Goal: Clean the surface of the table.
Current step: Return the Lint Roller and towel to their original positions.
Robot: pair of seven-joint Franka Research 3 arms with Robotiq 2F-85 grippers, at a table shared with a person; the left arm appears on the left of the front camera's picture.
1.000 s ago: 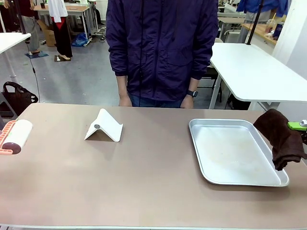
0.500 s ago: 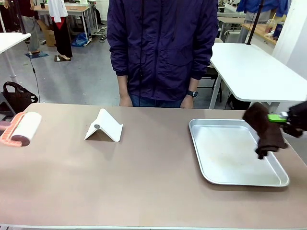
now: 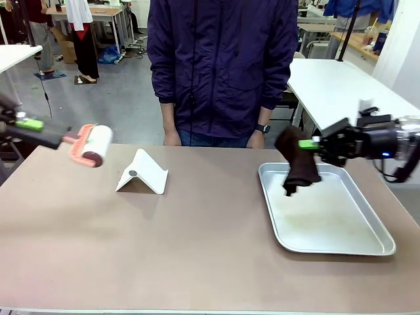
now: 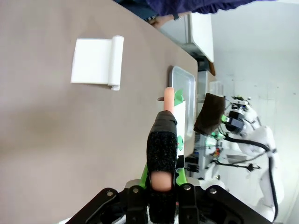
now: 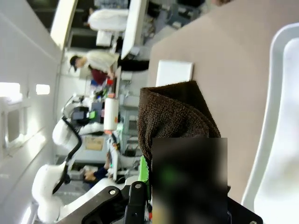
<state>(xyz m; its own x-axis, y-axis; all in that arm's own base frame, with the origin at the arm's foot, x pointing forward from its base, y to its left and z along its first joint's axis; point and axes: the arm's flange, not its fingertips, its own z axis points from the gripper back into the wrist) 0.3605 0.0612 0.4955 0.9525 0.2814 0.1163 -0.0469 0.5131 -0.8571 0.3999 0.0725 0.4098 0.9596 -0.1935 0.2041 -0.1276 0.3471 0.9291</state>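
Now our right gripper (image 3: 306, 144), clamped on the dark brown fuzzy cloth (image 3: 298, 168), has swung in over the shallow silver metal tray (image 3: 328, 244); our left gripper (image 3: 39, 126), squeezing the pink-handled white lint roller (image 3: 94, 145), has come in above the big brownish-tan table (image 3: 184, 243)'s far left corner.

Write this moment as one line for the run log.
left gripper: holds lint roller above table | right gripper: holds brown cloth over tray
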